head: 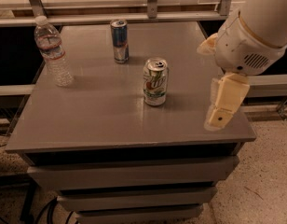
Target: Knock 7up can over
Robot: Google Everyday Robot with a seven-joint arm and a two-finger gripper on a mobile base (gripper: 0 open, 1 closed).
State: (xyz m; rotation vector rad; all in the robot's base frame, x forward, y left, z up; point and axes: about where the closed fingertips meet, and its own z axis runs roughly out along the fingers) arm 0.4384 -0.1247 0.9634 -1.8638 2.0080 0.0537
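The 7up can [155, 81] stands upright near the middle of the grey table [97, 120]; it is white-silver with green lettering and a silver top. My gripper [221, 112] hangs at the end of the white arm over the table's right edge. It is to the right of the can, apart from it, and holds nothing that I can see.
A slim blue-and-silver can [119, 41] stands upright behind the 7up can, toward the back. A clear plastic water bottle [53, 52] stands at the back left. A metal rail [148, 17] runs behind the table. Speckled floor [264, 185] lies to the right.
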